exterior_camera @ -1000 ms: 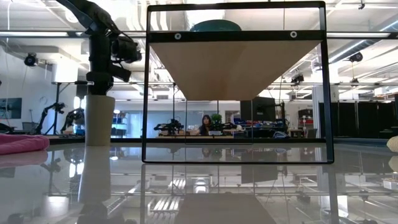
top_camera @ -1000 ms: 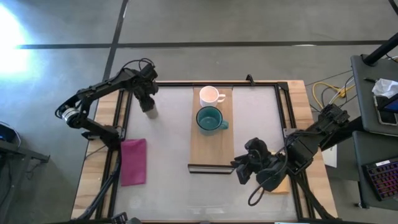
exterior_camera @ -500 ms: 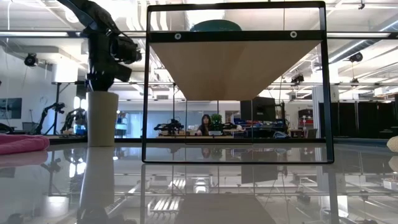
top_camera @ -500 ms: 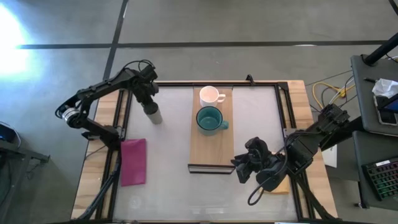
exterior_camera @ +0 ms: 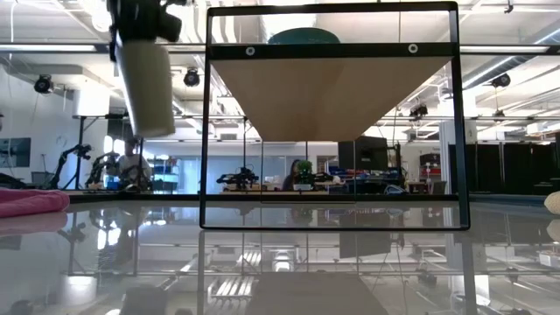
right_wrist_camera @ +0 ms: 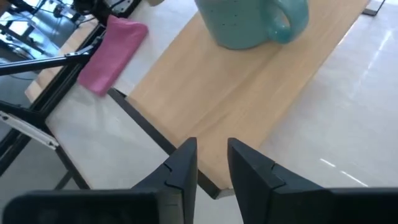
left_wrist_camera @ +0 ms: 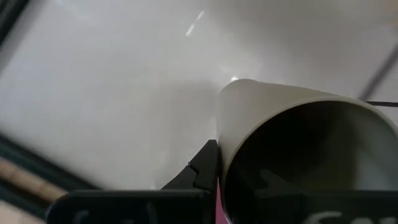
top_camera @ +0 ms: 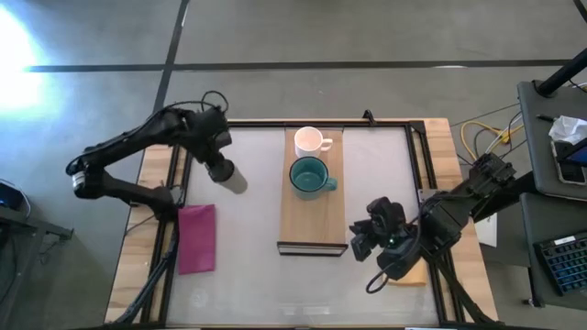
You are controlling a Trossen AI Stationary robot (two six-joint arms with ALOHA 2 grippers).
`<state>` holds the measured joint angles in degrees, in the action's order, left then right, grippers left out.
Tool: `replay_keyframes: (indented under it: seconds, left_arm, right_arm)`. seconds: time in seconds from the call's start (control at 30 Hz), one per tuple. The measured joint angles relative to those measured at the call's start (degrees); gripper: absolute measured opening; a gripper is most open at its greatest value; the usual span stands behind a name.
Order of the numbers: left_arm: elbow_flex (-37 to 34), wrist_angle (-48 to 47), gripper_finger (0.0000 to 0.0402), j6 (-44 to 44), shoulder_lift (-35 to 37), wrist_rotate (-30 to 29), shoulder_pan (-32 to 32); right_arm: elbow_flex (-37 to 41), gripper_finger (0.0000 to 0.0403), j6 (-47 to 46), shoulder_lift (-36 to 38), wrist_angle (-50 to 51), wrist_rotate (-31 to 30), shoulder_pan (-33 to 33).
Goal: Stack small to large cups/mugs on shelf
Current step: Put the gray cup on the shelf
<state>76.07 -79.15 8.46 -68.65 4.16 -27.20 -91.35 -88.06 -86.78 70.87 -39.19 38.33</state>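
Left of the shelf (top_camera: 312, 197), the left end effector (top_camera: 218, 163) pinches the pale beige cup (top_camera: 230, 177) by its rim and holds it clear of the table (top_camera: 248, 275), tilted; the low view shows the cup hanging in the air beside the shelf frame. On the shelf, the white mug (top_camera: 310, 140) sits at the far end and the teal mug (top_camera: 310, 175) just beside it toward the middle. The right end effector (right_wrist_camera: 211, 163) waits near the shelf's dark-edged end, fingers nearly pressed together and empty. The rim grip looks shallow, so in my judgement the cup could swing or slip during transfer, or clip the teal mug's handle and shove it along the plank.
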Motion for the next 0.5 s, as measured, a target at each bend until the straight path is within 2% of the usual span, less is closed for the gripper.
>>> replay_keyframes:
  seconds: [0.2,0.3,0.5]
  left_arm:
    - [6.3,0.6,0.0000,11.5,-2.1,1.0,14.3]
    - [11.1,0.6,0.0000,14.1,-5.4,-1.4,21.4]
    - [20.8,0.3,0.0000,17.7,-11.7,-3.6,28.1]
  right_arm:
    - [0.0,0.0073,0.0,0.0,1.0,0.1,-2.1]
    - [0.0,0.0070,0.0,0.0,0.9,1.1,-3.0]
    - [0.0,0.0069,-0.7,0.1,1.0,3.6,-3.5]
